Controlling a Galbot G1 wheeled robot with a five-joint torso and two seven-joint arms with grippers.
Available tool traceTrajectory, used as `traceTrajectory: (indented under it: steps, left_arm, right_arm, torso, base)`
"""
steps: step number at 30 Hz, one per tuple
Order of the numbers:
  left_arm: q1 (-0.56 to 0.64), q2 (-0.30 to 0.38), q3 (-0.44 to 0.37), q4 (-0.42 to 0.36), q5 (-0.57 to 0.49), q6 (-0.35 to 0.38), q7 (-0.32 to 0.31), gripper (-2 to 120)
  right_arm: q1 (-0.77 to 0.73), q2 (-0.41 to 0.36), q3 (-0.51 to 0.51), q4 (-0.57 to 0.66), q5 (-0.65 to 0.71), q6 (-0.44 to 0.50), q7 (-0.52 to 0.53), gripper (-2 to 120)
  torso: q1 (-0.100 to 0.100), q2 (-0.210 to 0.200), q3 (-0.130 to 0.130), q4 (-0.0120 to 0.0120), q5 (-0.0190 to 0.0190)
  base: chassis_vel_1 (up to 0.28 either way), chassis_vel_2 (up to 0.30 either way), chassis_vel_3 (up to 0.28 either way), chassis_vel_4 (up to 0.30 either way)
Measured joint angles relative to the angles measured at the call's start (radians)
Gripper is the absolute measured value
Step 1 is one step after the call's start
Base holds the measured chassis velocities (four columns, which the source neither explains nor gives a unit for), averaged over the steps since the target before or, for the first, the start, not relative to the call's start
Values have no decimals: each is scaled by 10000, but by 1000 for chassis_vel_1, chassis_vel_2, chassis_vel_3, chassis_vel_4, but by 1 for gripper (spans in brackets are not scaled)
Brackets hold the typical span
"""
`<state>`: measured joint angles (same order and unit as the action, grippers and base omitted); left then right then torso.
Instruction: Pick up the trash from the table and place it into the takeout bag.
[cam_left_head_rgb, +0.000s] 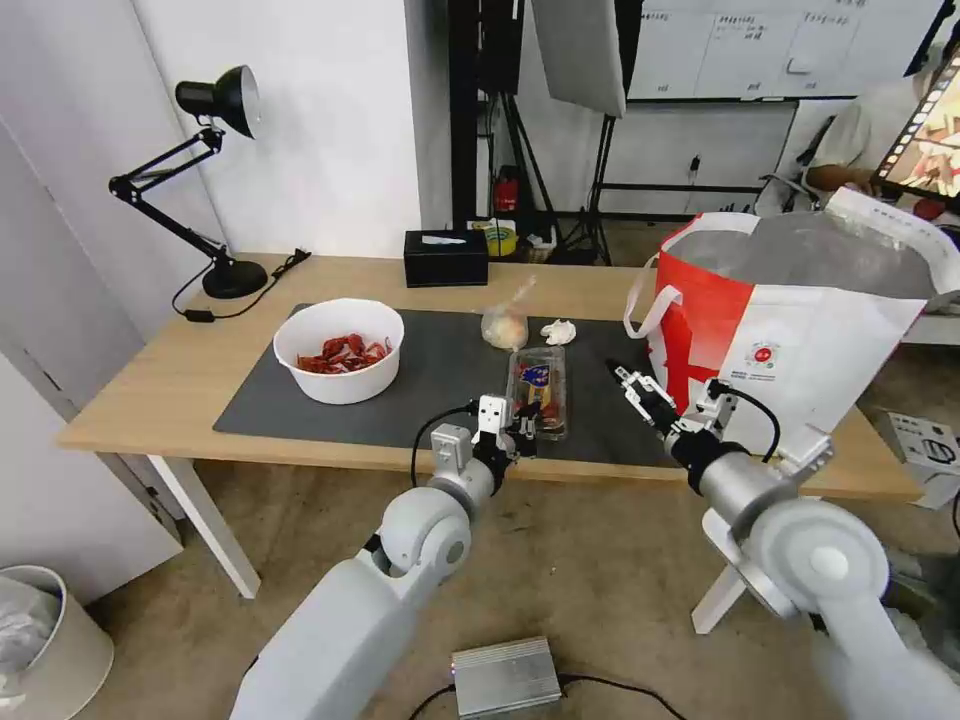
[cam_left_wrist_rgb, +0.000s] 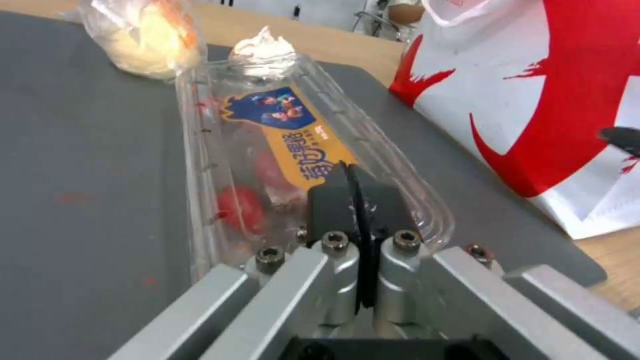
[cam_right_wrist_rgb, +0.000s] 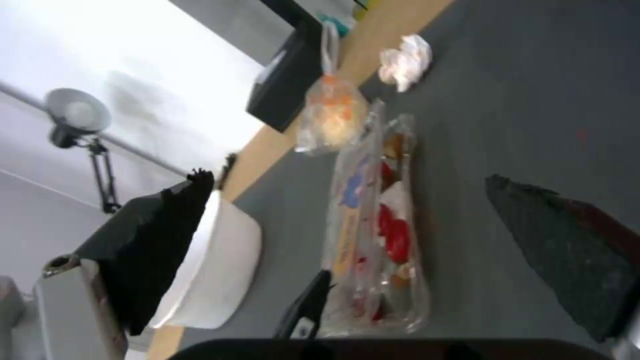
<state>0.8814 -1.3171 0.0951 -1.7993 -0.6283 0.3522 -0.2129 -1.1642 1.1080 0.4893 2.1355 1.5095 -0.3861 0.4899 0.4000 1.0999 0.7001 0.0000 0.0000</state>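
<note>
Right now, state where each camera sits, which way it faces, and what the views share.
Head view: high, looking down at the table; left gripper and right gripper show.
Left wrist view: low, facing along the clear tray; left gripper shut on its near edge.
Right wrist view: rolled, facing the tray; right gripper open.
All views share the tray, knotted bag and tissue.

This looks like a studio or lab set up for filming rather than a home. Behind the light-wood table (cam_left_head_rgb: 140, 385) stand black light stands (cam_left_head_rgb: 520, 150) and a large grey reflector panel (cam_left_head_rgb: 580, 50), with a whiteboard (cam_left_head_rgb: 760, 45) covered in writing on the wall beyond them. A bare concrete-like floor (cam_left_head_rgb: 600, 560) runs under the table, where a small metal power box (cam_left_head_rgb: 505, 675) with cables lies, and a black desk lamp (cam_left_head_rgb: 215, 110) stands on the table's far left corner.
</note>
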Motion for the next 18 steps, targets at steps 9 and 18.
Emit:
traceTrajectory:
  steps: [9, 18]
  left_arm:
    - [-99, 11, 40, 97, 26, -15, -23, 0]
    - [-55, 68, 47, 187, 313, -15, -17, 0]
  right_arm:
    - [1029, 135, -273, -851, -200, -392, 473, 100]
    - [1799, 241, -540, -1407, -112, -644, 879, 100]
  torso:
    - [0, 0, 0, 1, 0]
    - [0, 0, -1, 1, 0]
  base:
    - [0, 0, 0, 0]
    - [0, 0, 0, 0]
